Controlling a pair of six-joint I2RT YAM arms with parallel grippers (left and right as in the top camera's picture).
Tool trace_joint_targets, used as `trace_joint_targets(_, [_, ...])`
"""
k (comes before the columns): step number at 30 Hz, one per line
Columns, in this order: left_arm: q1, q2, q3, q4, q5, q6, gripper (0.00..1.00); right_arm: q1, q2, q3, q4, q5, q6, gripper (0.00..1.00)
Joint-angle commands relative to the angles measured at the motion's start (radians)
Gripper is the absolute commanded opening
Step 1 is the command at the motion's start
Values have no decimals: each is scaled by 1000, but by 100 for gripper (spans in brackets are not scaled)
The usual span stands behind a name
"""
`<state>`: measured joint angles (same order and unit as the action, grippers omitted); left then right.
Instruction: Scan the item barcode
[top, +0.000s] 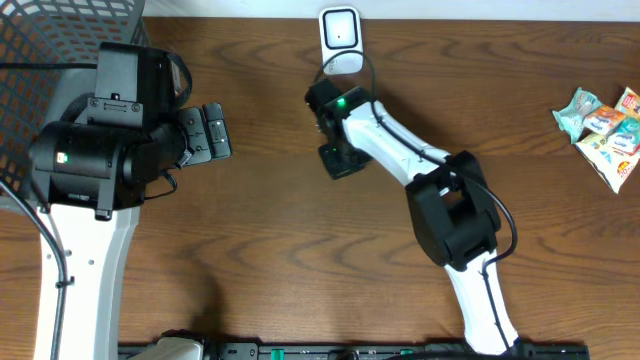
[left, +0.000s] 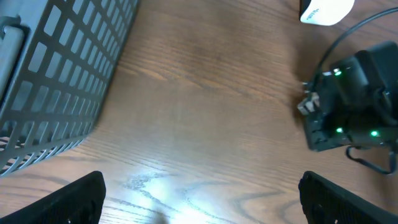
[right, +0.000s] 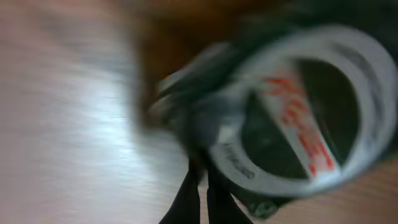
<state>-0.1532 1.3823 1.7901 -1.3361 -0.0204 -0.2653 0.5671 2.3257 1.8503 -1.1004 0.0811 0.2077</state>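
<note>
The right gripper (right: 199, 177) was pressed together just below the scanner (top: 340, 40). The packets (top: 603, 128) lay in a pile, far right, nearest this arm.

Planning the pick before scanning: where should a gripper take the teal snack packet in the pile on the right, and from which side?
The teal packet is probably best taken by its free left end, jaws coming down from above: it lies flat at the pile's left end, while the other packets crowd its right side.
</note>
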Motion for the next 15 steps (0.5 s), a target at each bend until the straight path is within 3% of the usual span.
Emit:
trace_joint_targets(1, [3, -2, -6, -3, 6, -2, 98, -48, -19, -5, -33, 155, 71, 1])
trace_joint_targets(5, [3, -2, -6, -3, 6, -2, 98, -106, -42, 2, -72, 195, 78, 1])
trace_joint_targets(10, [3, -2, -6, -3, 6, -2, 98, -143, -105, 13, -82, 68, 53, 6])
trace_joint_targets(12, [3, -2, -6, -3, 6, -2, 98, -148, -137, 13, -75, 32, 30, 17])
trace_joint_targets(15, [3, -2, -6, -3, 6, -2, 98, -146, -171, 13, -34, -12, 31, 49])
